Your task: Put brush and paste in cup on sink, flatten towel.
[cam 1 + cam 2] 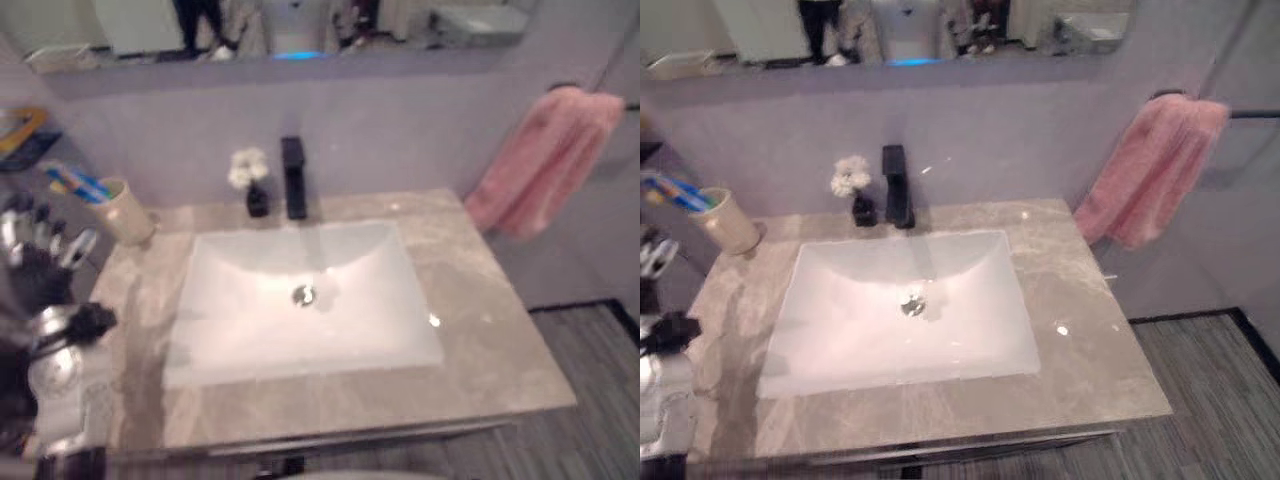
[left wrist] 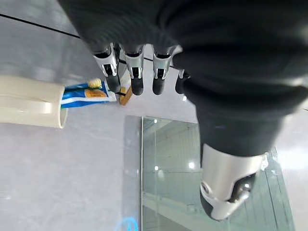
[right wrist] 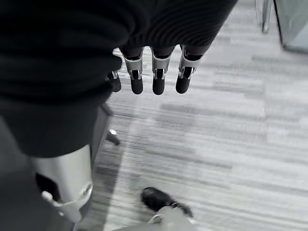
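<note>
A cream cup [image 1: 125, 212] stands at the counter's far left corner, against the wall. A blue-and-white paste tube [image 2: 86, 94] and a toothbrush [image 2: 95, 83] stick out of it. A pink towel [image 1: 545, 160] hangs bunched on a rail on the back wall, past the counter's right edge. My left hand [image 1: 45, 270] hovers open beside the counter's left edge, a little nearer than the cup, holding nothing. In its wrist view its fingers [image 2: 137, 77] are straight and point past the cup. My right hand [image 3: 154, 72] hangs open over the striped floor, empty.
A white rectangular sink [image 1: 220, 350] fills the middle of the grey stone counter [image 1: 480, 340]. A black faucet [image 1: 293, 178] and a small dark vase of white flowers [image 1: 255, 185] stand behind it. A mirror [image 1: 300, 30] runs along the wall above.
</note>
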You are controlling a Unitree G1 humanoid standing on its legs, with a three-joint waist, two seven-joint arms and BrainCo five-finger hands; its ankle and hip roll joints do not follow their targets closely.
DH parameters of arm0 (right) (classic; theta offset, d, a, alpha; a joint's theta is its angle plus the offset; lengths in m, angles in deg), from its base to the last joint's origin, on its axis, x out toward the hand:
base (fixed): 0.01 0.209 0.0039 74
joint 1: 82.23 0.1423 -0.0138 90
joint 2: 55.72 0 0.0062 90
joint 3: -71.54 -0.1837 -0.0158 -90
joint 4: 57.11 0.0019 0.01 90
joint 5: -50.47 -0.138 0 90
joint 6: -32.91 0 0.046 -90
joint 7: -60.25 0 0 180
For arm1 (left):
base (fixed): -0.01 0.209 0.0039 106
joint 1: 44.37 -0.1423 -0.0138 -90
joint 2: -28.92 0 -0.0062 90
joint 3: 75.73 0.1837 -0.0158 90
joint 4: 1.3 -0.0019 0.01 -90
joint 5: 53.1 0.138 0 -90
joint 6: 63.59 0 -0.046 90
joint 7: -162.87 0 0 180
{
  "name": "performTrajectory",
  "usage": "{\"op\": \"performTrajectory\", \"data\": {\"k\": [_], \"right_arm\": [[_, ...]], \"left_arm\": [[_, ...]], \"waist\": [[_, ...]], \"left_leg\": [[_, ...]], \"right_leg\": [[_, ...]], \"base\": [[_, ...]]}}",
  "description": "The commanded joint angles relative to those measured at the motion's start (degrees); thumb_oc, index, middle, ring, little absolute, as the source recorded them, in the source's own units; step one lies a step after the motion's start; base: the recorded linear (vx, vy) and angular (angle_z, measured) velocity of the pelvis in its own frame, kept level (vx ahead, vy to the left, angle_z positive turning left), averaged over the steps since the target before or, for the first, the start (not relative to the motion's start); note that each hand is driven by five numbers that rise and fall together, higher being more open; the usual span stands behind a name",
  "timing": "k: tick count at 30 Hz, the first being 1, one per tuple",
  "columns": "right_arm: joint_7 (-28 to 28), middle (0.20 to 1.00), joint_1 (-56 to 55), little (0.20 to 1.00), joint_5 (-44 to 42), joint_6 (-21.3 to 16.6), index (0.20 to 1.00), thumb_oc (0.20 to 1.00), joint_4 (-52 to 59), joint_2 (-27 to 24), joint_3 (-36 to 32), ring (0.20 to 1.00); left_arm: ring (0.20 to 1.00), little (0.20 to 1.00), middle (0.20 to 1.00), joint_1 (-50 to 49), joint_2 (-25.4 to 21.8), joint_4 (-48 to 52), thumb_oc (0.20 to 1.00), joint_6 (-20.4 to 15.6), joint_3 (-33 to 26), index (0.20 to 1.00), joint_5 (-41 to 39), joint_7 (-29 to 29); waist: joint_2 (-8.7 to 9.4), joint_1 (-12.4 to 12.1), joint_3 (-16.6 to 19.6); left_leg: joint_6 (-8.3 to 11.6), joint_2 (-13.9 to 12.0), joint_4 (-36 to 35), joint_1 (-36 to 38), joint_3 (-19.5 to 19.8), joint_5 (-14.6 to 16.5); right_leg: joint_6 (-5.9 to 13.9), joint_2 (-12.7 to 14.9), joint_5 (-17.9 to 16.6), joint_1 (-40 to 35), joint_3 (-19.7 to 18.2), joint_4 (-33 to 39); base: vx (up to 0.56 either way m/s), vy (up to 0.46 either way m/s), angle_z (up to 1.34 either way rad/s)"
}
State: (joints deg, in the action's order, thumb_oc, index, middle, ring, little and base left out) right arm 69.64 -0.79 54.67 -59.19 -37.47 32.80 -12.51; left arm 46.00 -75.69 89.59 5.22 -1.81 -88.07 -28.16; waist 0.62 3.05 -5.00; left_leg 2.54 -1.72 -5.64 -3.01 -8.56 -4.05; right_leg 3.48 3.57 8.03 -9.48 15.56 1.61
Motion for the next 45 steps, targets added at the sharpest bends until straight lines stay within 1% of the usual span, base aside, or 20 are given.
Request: {"op": "performTrajectory", "data": {"k": [1,3,4,5,7,8,9,10,11,13,15,16,19,21,24,31,37,39,40,45], "right_arm": [[1.54,1.0,0.42,1.0,-2.2,0.27,1.0,1.0,-1.05,-1.48,-0.12,1.0],[1.54,1.0,0.1,1.0,-2.03,0.34,1.0,1.0,-1.18,-1.63,0.02,1.0],[1.63,1.0,0.05,1.0,-1.86,0.43,1.0,1.0,-1.17,-1.77,0.19,1.0],[1.86,1.0,0.24,1.0,-1.69,0.55,1.0,1.0,-1.24,-1.88,0.29,1.0],[1.74,1.0,0.57,1.0,-1.6,0.57,1.0,1.0,-1.13,-1.4,0.76,1.0],[1.65,1.0,0.98,1.0,-1.4,0.46,1.0,1.0,-0.79,-1.15,1.54,1.0],[1.48,1.0,1.78,1.0,-0.92,0.33,1.0,1.0,-0.65,-0.86,2.69,1.0],[1.31,1.0,2.26,1.0,-0.38,0.06,1.0,1.0,0.12,-0.76,3.88,1.0],[1.04,1.0,3.06,1.0,0.77,-0.43,1.0,1.0,0.98,-1.12,5.63,1.0],[1.54,1.0,3.51,1.0,0.44,-0.57,1.0,1.0,0.82,-1.57,5.05,1.0],[1.63,1.0,3.57,1.0,0.33,-0.47,1.0,1.0,0.29,-1.76,4.37,1.0],[1.96,1.0,3.59,1.0,0.1,-0.33,1.0,1.0,-0.05,-2.28,3.19,1.0],[2.29,1.0,3.39,1.0,-0.37,-0.23,1.0,1.0,-0.42,-2.14,2.41,1.0],[2.27,1.0,3.12,1.0,-1.11,-0.07,1.0,1.0,-0.43,-1.59,1.74,1.0],[1.87,1.0,2.8,1.0,-0.49,0.12,1.0,1.0,-0.41,-0.95,2.55,1.0],[1.5,1.0,1.59,1.0,0.08,0.58,1.0,1.0,-1.74,-0.13,2.63,1.0],[1.58,1.0,0.8,1.0,-1.45,0.64,1.0,1.0,-1.51,-0.35,1.07,1.0],[1.63,1.0,0.74,1.0,-1.85,0.68,1.0,1.0,-1.44,-0.38,0.76,1.0],[1.61,1.0,0.75,1.0,-2.67,0.62,1.0,1.0,-1.18,-0.63,0.31,1.0],[1.45,1.0,1.1,1.0,-3.34,0.61,1.0,1.0,-0.95,-0.87,0.3,1.0]], "left_arm": [[1.0,1.0,1.0,1.45,-4.28,1.25,1.0,-1.3,-1.46,1.0,1.22,0.41],[1.0,1.0,1.0,1.55,-5.09,1.23,1.0,-0.96,-1.27,1.0,1.99,0.57],[1.0,1.0,1.0,1.26,-5.72,1.0,1.0,-0.63,-1.25,1.0,3.02,0.28],[1.0,1.0,1.0,0.33,-6.11,0.97,1.0,-0.31,-1.7,1.0,4.0,0.15],[1.0,1.0,1.0,-0.8,-6.24,0.99,1.0,-0.27,-2.76,1.0,3.84,-0.16],[1.0,1.0,1.0,-1.78,-6.35,1.15,1.0,-0.27,-3.51,1.0,4.29,-0.54],[1.0,1.0,1.0,-2.9,-6.36,1.41,1.0,-0.54,-4.98,1.0,4.41,-0.97],[1.0,1.0,1.0,-3.7,-6.18,1.6,1.0,-0.72,-5.73,1.0,4.23,-1.12],[1.0,1.0,1.0,-5.18,-5.68,1.77,1.0,-1.04,-7.29,1.0,3.93,-1.49],[1.0,1.0,1.0,-5.55,-5.28,1.98,1.0,-1.31,-7.77,1.0,3.78,-2.03],[1.0,1.0,1.0,-5.61,-5.26,1.91,1.0,-1.32,-8.02,1.0,3.61,-2.1],[1.0,1.0,1.0,-6.23,-4.99,1.61,1.0,-1.1,-7.82,1.0,4.13,-1.99],[1.0,1.0,1.0,-7.24,-5.12,1.41,1.0,-0.6,-7.52,1.0,4.76,-1.65],[1.0,1.0,1.0,-8.65,-6.19,0.87,1.0,-0.18,-8.29,1.0,6.14,-2.2],[1.0,1.0,1.0,-9.34,-6.62,0.22,1.0,0.03,-9.18,1.0,6.66,-2.72],[1.0,1.0,1.0,-10.9,-7.36,-2.23,1.0,1.21,-11.57,1.0,8.08,-4.36],[1.0,1.0,1.0,-10.18,-10.02,-5.7,1.0,1.63,-13.0,1.0,8.67,-6.13],[1.0,1.0,1.0,-9.79,-10.12,-6.21,1.0,1.74,-12.89,1.0,8.48,-6.43],[1.0,1.0,1.0,-8.98,-10.91,-8.4,1.0,2.13,-12.84,1.0,8.09,-6.89],[1.0,1.0,1.0,-7.54,-13.17,-9.92,1.0,2.28,-13.15,1.0,7.62,-7.34]], "waist": [[-0.44,2.3,2.02],[-0.69,2.4,2.2],[-0.68,2.41,2.35],[-0.63,2.09,2.38],[-0.27,1.77,2.34],[0.22,0.9,2.12],[0.73,-0.25,1.69],[1.02,-0.62,1.26],[1.34,-1.88,0.04],[1.12,-1.67,-0.77],[0.66,-0.95,-0.74],[0.13,-0.66,0.03],[-0.16,-0.84,1.1],[-0.3,-1.2,2.34],[-0.19,-1.61,2.42],[0.63,-2.15,1.93],[1.57,-1.95,0.74],[1.67,-1.92,0.67],[1.84,-1.69,0.42],[2.57,-1.84,0.07]], "left_leg": [[-0.55,-2.28,0.64,-2.18,-1.74,-0.07],[-0.46,-2.38,0.64,-2.31,-1.81,-0.39],[-0.64,-2.19,0.64,-2.07,-1.48,0.05],[-1.12,-1.72,0.64,-1.12,-0.67,0.69],[-1.38,-1.49,0.64,-0.11,-0.38,0.54],[-1.66,-1.22,2.63,-0.56,1.66,1.23],[-1.81,-0.78,4.7,-1.1,5.53,2.36],[-1.48,-0.6,6.23,-2.14,8.37,2.73],[-1.11,-0.19,8.88,-3.09,15.35,4.04],[-0.61,0.12,9.96,-4.26,18.71,3.74],[-0.84,-0.04,8.47,-3.71,18.57,3.8],[-1.03,-0.4,4.91,-1.88,17.56,3.01],[-1.23,-0.24,2.05,0.1,17.27,2.33],[-1.87,-0.12,0.64,1.65,15.32,2.7],[-2.22,-0.01,0.64,2.1,14.08,3.23],[-2.52,0.27,0.64,1.8,12.46,4.07],[-2.7,0.63,0.64,-0.07,12.62,3.84],[-2.81,0.67,0.64,-0.34,12.56,3.85],[-2.94,0.77,0.64,-0.83,12.41,3.94],[-3.23,0.87,0.64,-2.42,12.13,3.93]], "right_leg": [[-1.04,-0.99,1.14,2.05,-2.03,-2.41],[-1.14,-1.01,1.01,1.65,-1.93,-1.77],[-0.98,-0.85,0.87,1.4,-2.16,-1.53],[-0.78,-0.4,1.06,0.98,-2.85,-1.98],[-0.9,-0.05,1.31,0.81,-4.06,-2.69],[-1.0,0.12,1.42,1.2,-5.49,-3.41],[-1.4,0.17,1.7,1.42,-7.17,-3.93],[-1.82,0.16,1.86,2.0,-7.82,-4.71],[-2.16,-0.28,2.03,3.25,-9.69,-6.53],[-2.1,-0.37,2.22,3.99,-9.71,-7.88],[-2.0,-0.37,2.73,4.06,-9.02,-8.49],[-1.58,-0.23,2.65,3.63,-8.38,-7.83],[-1.25,0.09,2.33,3.03,-8.42,-6.64],[-0.35,0.73,1.68,2.77,-9.65,-4.82],[-0.05,1.14,1.01,2.47,-10.68,-3.45],[0.87,1.91,-0.68,2.39,-11.42,-0.94],[1.55,2.45,-1.51,3.8,-10.53,-1.25],[1.62,2.56,-1.66,4.16,-10.58,-1.35],[1.86,2.75,-2.15,4.68,-10.69,-1.19],[2.24,2.94,-2.98,6.31,-11.07,-0.77]], "base": [[0.03,0.038,0.44],[0.02,0.015,-0.04],[0.09,0.063,-0.05],[0.1,0.063,-0.05],[0.07,0.025,-0.12],[0.02,-0.022,-0.33],[-0.03,-0.041,-0.54],[-0.1,-0.077,-0.5],[-0.14,-0.061,-0.53],[-0.1,-0.001,-0.57],[0.01,0.069,-0.32],[0.06,0.116,0.34],[0.07,0.101,0.22],[0.07,0.118,-0.17],[0.03,0.097,-0.37],[0.01,0.065,-0.15],[0.03,0.069,0.03],[0.06,0.088,0.02],[0.06,0.096,-0.01],[0.04,0.086,-0.04]]}}
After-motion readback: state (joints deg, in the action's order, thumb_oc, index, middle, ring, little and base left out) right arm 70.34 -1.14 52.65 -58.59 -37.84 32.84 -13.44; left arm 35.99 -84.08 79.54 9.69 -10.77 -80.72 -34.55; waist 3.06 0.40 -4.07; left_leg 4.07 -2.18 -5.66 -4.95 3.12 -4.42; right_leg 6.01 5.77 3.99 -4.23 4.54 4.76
